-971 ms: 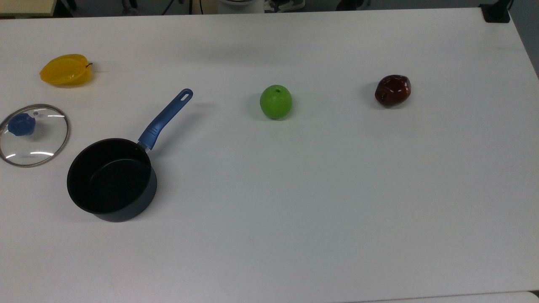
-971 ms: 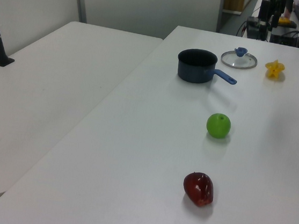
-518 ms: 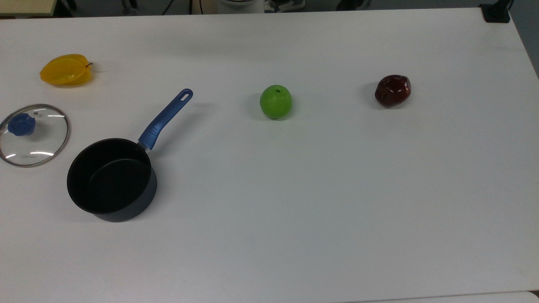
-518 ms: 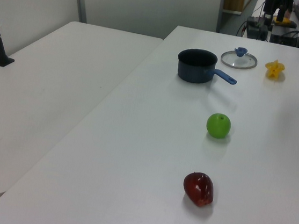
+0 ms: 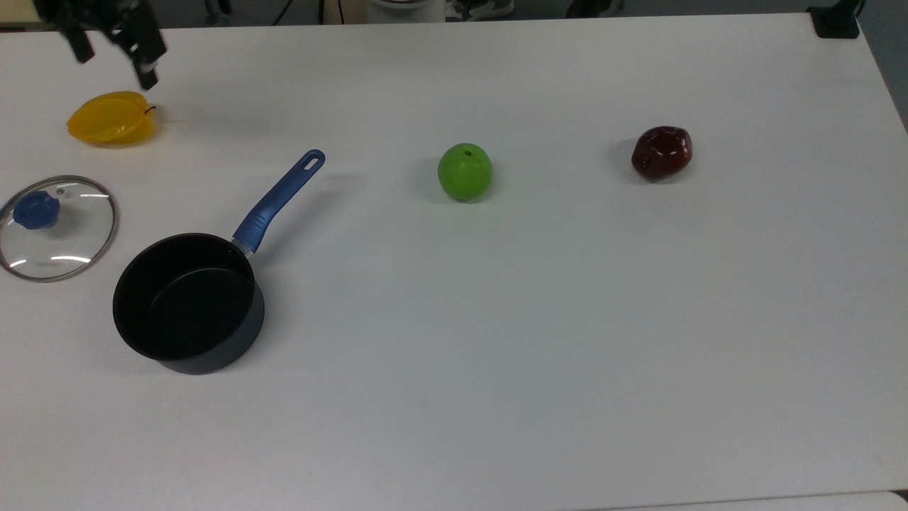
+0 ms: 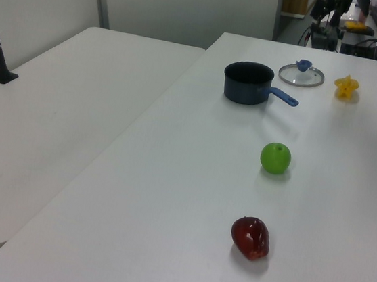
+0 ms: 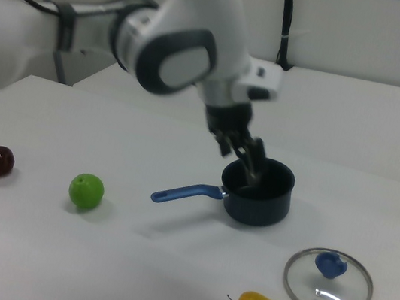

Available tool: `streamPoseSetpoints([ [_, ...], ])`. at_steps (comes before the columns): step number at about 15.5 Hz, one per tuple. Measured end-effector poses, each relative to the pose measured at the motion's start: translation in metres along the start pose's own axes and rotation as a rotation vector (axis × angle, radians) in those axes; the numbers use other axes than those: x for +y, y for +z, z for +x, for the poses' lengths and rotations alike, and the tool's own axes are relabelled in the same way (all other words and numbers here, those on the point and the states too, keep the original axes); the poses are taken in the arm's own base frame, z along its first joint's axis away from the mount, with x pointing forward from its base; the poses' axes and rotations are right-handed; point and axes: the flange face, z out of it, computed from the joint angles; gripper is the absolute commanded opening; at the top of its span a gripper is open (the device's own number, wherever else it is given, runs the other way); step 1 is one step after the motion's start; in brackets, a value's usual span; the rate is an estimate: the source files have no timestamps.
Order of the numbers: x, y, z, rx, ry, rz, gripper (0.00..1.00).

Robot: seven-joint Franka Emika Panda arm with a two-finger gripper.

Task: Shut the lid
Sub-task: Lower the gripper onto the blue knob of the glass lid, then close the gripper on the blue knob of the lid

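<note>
While the gripper hung spread and empty at the top view's upper left, centring on the lid's blue knob seemed advisable before pinching.

We see even, soft overhead light on the white table, with faint, diffuse shadows beside each object. Bright streaks of glare lie on the glass lid, and small highlights shine on the dark red fruit. In the right view the arm is smeared by motion blur, and the gripper is soft too. The top view darkens slightly toward its edges.
</note>
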Motion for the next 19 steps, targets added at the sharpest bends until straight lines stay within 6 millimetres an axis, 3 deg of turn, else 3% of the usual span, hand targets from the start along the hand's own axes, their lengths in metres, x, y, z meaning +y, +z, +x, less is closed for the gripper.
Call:
streamPoseSetpoints([
  [4,0.048,0.064,0.023,0.076,0.084,-0.038,0.99],
  [8,0.087,0.114,0.038,0.199,0.182,-0.039,0.99],
  [12,0.110,0.168,0.044,0.286,0.234,-0.066,0.99],
  [19,0.127,0.207,0.047,0.277,0.249,-0.092,0.99],
])
